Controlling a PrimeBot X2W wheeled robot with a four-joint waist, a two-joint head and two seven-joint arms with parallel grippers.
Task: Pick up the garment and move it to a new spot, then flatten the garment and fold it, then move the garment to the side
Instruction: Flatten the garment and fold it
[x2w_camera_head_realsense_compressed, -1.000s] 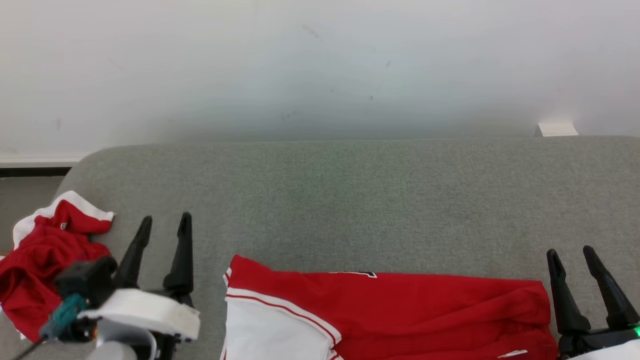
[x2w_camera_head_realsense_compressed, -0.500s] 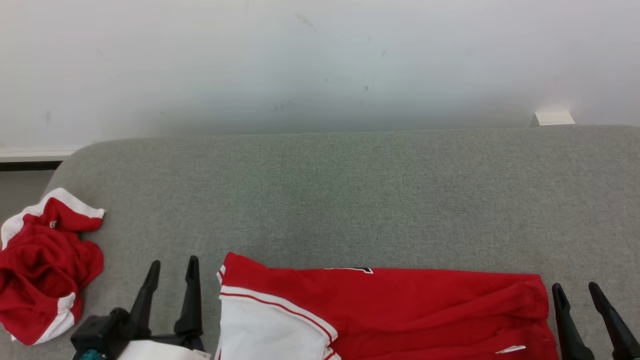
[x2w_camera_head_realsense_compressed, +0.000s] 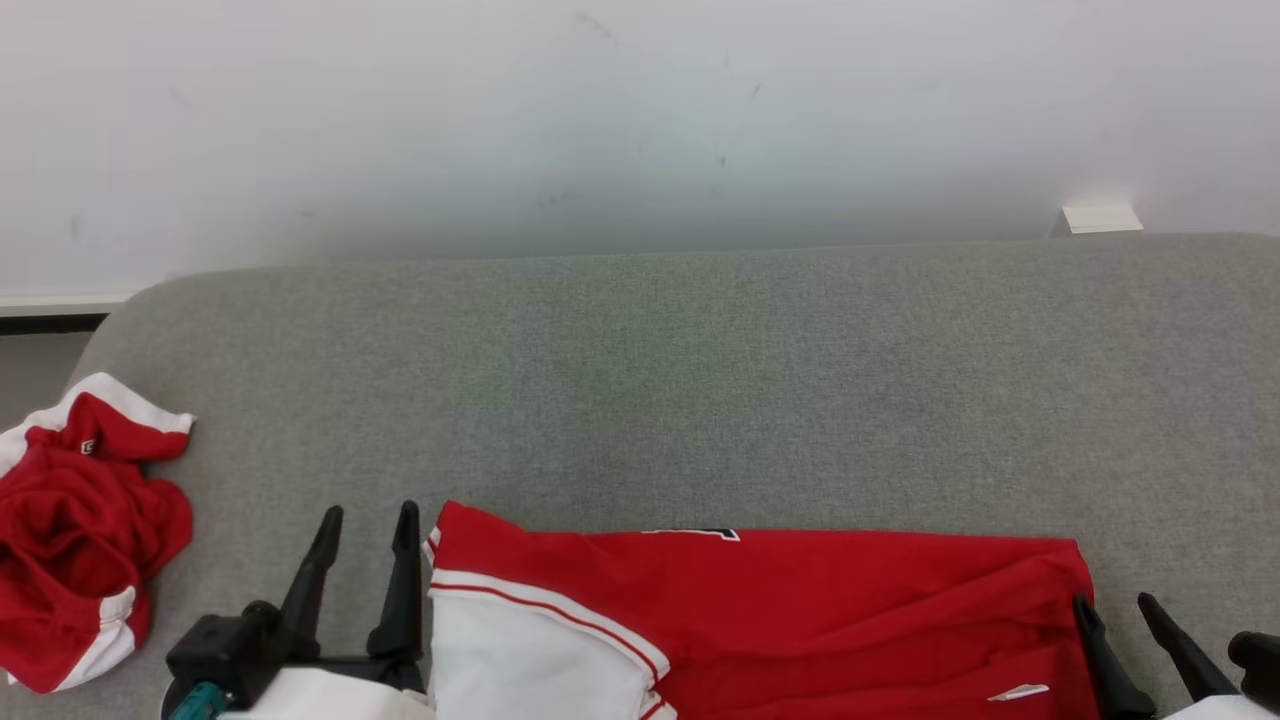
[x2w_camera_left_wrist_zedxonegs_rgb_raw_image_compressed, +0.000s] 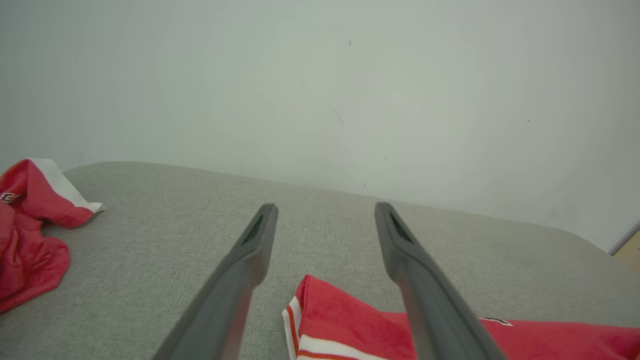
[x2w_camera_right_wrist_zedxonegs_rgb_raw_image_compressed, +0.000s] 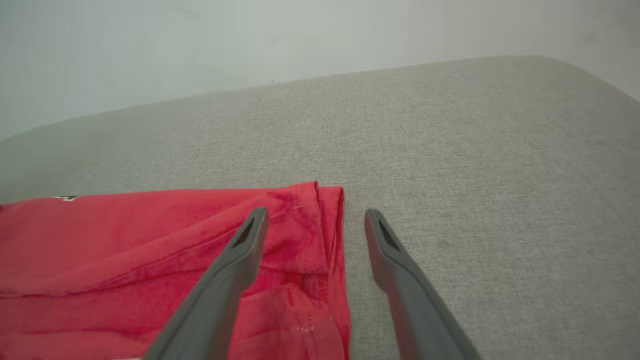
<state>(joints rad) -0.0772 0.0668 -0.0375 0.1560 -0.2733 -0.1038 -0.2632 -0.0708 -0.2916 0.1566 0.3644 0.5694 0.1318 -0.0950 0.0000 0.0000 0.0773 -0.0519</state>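
Head view: garment (x2w_camera_head_realsense_compressed: 800, 610) on grey surface (x2w_camera_head_realsense_compressed: 700, 380); white wall (x2w_camera_head_realsense_compressed: 600, 120) behind.

Readable text: none.
Left side: crumpled red-and-white fabric garment (x2w_camera_head_realsense_compressed: 80, 520), small white logo mark (x2w_camera_head_realsense_compressed: 88, 447) just below the white trim, too small to read.
Centre: flat red-and-white fabric garment (x2w_camera_head_realsense_compressed: 760, 610), sliver of black-and-white print (x2w_camera_head_realsense_compressed: 700, 533) at far edge, mostly hidden, illegible.
Lower right of same garment: small white tag (x2w_camera_head_realsense_compressed: 1018, 692), no legible lettering.
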